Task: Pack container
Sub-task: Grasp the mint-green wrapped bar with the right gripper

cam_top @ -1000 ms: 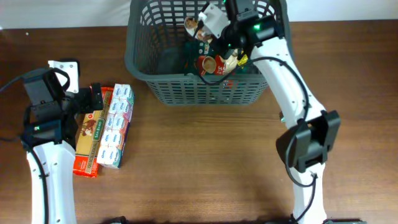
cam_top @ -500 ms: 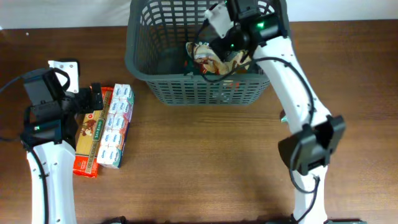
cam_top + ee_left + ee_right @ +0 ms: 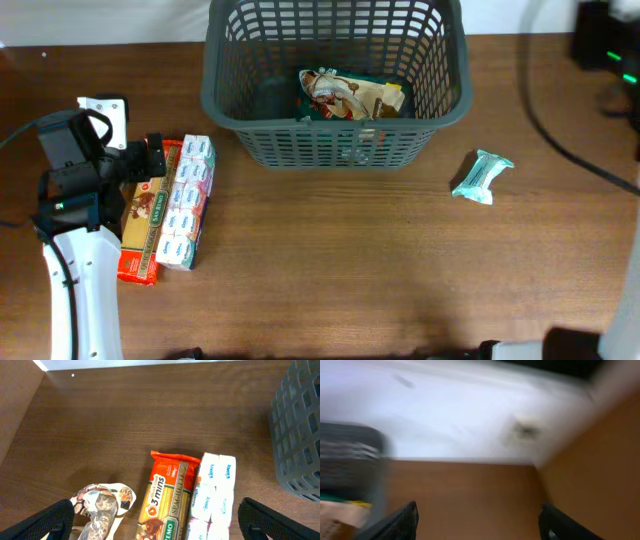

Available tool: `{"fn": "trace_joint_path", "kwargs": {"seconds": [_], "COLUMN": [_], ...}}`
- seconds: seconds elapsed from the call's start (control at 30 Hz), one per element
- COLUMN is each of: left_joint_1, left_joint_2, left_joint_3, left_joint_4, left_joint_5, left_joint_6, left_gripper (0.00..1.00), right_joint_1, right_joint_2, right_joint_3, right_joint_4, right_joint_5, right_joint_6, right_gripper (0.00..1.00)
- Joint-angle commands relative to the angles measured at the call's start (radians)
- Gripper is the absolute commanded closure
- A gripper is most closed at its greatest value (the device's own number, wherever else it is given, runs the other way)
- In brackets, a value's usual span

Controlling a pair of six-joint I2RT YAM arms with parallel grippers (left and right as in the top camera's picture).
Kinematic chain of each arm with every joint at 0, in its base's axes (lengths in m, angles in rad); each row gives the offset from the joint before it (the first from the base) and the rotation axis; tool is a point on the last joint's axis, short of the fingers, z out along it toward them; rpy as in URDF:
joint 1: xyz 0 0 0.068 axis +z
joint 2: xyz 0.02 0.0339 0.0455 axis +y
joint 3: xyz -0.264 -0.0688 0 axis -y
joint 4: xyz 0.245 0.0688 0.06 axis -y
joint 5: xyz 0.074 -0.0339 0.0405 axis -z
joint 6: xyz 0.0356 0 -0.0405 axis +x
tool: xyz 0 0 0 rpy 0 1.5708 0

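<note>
1. The right gripper (image 3: 477, 525) has its jaws standing apart with nothing between them. A second ago they were shut on a snack packet down inside the basket. Its wrist view is smeared with motion.
2. The right arm (image 3: 605, 40) has swung clear. From overhead its dark gripper shows at the top right corner and its white arm down the right edge, where before it reached across the basket's right side.
3. The left gripper (image 3: 162, 527) has its jaws spread wide, gripping nothing, above the goods at the left of the table (image 3: 330, 270). It has not shifted from a second ago.
4. Below it lies a red spaghetti pack (image 3: 167, 497), and touching that pack's right side is a stack of white tissue packs (image 3: 212, 495). Both are where they were. A crumpled brown-printed wrapper (image 3: 100, 505) lies just left of the spaghetti.
5. The container (image 3: 330, 150), a dark grey lattice basket, stands at the far middle of the table, unmoved. On its floor, toward the front wall, the snack packets (image 3: 350, 95) now lie flat and free. Earlier one of them hung from the right jaws.
6. A pale green packet (image 3: 482, 176) lies on the table to the right of the basket, apart from it. The arm stood over that spot before.
</note>
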Motion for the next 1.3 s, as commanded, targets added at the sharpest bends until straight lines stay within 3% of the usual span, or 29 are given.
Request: {"fn": "trace_joint_path", "kwargs": {"seconds": [0.0,0.1,0.27,0.73,0.87,0.93,1.03,1.27], "left_joint_1": [0.005,0.005,0.005,0.005,0.005,0.005,0.005,0.005], "left_joint_2": [0.003,0.003,0.003,0.003,0.003,0.003,0.003,0.003], "left_joint_3": [0.016,0.016,0.016,0.016,0.016,0.016,0.016,0.016], "left_joint_4": [0.000,0.000,0.000,0.000,0.000,0.000,0.000,0.000], "left_joint_5": [0.011,0.011,0.011,0.011,0.011,0.011,0.011,0.011], "left_joint_6": [-0.009,-0.009,-0.009,-0.009,-0.009,-0.009,-0.009,-0.009], "left_gripper": [0.01,0.01,0.01,0.01,0.01,0.01,0.01,0.01], "right_joint_1": [-0.211,-0.278,-0.229,-0.118,-0.120,-0.120,-0.120,-0.162], "right_joint_2": [-0.065,-0.068,0.023,0.449,0.465,0.465,0.465,0.311], "right_joint_3": [-0.361,-0.586,-0.798,-0.862,-0.862,-0.862,-0.862,-0.743], "right_joint_4": [0.080,0.120,0.206,0.413,0.431,0.433,0.432,0.421], "right_joint_5": [-0.212,-0.323,-0.421,-0.431,-0.431,-0.432,-0.439,-0.627], "right_joint_6": [0.127,0.202,0.341,0.481,0.480,0.480,0.480,0.480], "right_gripper": [0.26,0.26,0.26,0.24,0.51,0.59,0.93,0.96]}}
